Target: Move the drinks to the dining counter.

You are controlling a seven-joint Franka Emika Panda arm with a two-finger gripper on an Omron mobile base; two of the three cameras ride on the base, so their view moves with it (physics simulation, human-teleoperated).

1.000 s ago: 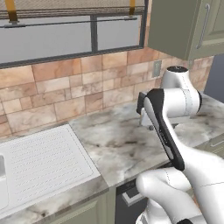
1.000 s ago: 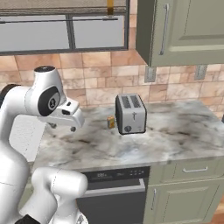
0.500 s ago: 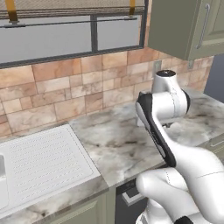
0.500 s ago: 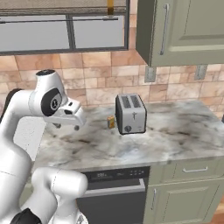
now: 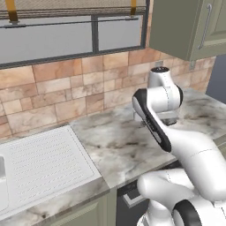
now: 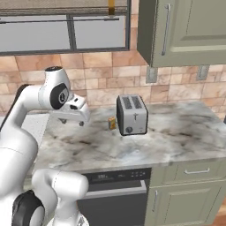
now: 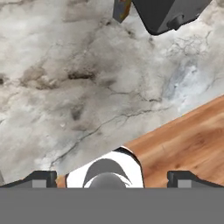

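A small orange-yellow can stands on the marble worktop, close against the left side of the silver toaster. In the hand view the can sits at the top edge beside the toaster's dark body. My gripper hovers over the worktop to the left of the can, well apart from it. It is open, its fingertips spread wide with nothing between them. The dining counter is out of view.
A white sink drainboard lies at the worktop's left end. Sage wall cabinets hang above the toaster. The worktop's front edge drops to wood floor. A dishwasher front sits below.
The arm's upper links have turned, seen from the left as a swing toward the wall. The hand has moved above the worktop toward the wall and a little nearer the toaster, jaws still wide.
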